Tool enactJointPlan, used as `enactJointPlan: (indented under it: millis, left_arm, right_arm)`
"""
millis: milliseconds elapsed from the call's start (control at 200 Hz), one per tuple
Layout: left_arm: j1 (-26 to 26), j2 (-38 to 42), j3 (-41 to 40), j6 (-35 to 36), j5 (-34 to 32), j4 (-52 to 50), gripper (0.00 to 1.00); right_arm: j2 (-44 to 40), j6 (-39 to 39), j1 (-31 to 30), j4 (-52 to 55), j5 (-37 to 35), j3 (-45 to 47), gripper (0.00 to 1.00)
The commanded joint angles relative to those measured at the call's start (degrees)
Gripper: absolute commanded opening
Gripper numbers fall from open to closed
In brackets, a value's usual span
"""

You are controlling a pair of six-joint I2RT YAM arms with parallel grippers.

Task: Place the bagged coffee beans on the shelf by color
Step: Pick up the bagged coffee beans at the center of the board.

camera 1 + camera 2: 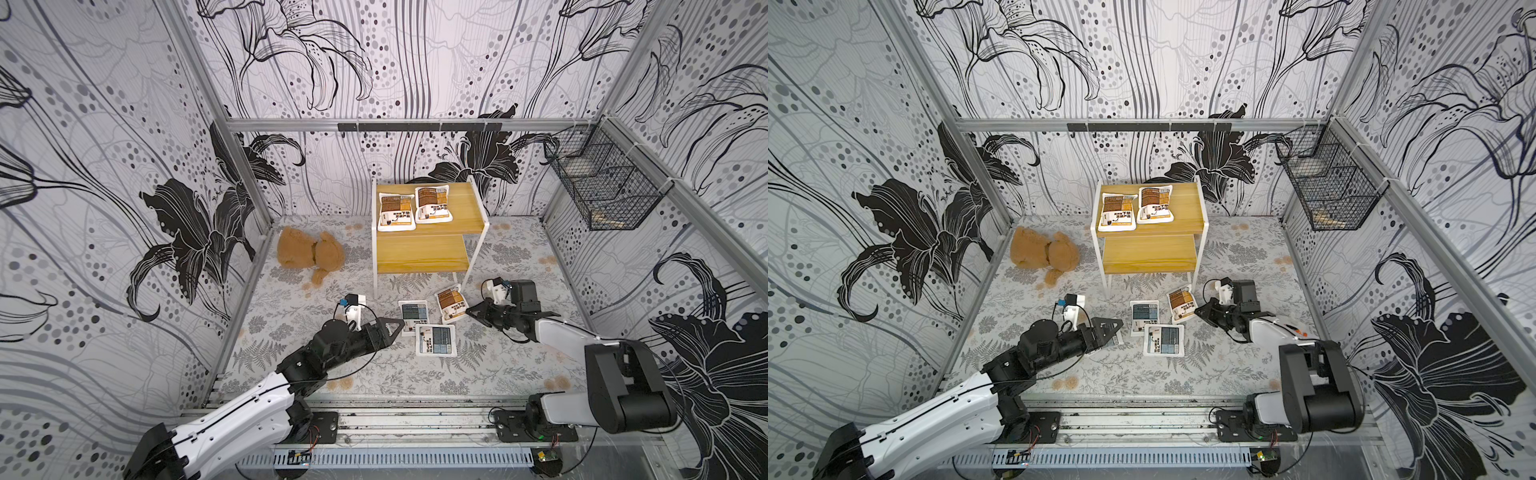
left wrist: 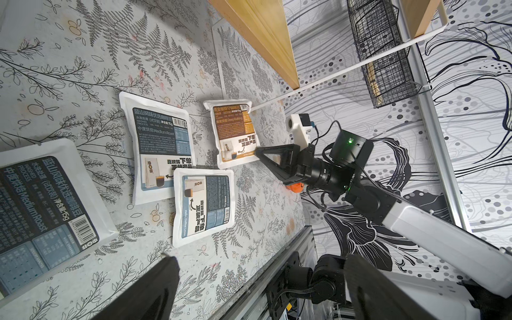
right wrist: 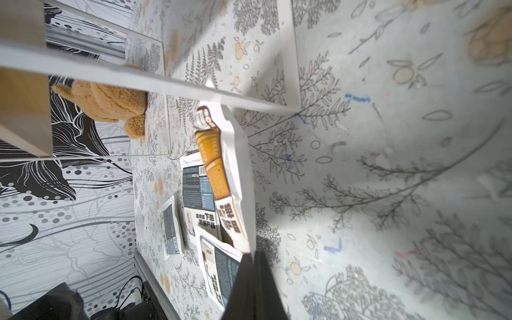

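Right wrist view: right claw clenched on brown pouch corner, on table before shelf. Left claw released above blue pouch. Two more brown pouches lie on shelf's top board.

- The walls on three sides of me carry black, white and grey lily wallpaper with dots.
- Grey metal posts stand in the back corners.
- A black hook rail crosses the back wall.
- A black wire basket hangs on my right wall.
- My counter has a pale fern-and-fruit print and is evenly lit.
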State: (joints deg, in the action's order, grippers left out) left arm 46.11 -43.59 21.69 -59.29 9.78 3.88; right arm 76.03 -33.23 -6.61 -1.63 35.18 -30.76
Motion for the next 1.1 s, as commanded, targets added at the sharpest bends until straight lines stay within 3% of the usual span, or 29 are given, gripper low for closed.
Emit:
enactJointPlan:
  millis: [0,385,571,726,946,1096]
  left_arm:
    - [0.3,0.6,-0.6,0.0,-1.0,1.2,0.98]
    - [0.6,0.9,-0.6,-1.4,-0.1,3.8,0.97]
    - [0.7,0.1,1.2,-1.0,0.8,4.8,0.97]
    - [0.7,-0.6,4.7,0.9,0.9,4.2,0.97]
    - [0.7,0.0,9.0,2.4,-0.4,0.0,0.97]
    - [0.7,2.0,9.3,2.7,-1.8,-1.7,0.97]
  right_arm:
    - [-5.6,2.7,0.3,10.5,-4.1,-1.7,0.00]
    - [-26.6,5.1,0.3,37.2,-7.3,-8.7,0.00]
    - [-31.6,5.1,0.2,46.2,-10.0,-16.6,0.00]
    - [-28.1,7.3,0.3,51.8,-15.6,-31.3,0.00]
    - [-18.2,11.7,0.3,60.0,-30.4,-54.6,0.00]
    - [-12.7,13.1,0.3,57.8,-31.6,-67.3,0.00]
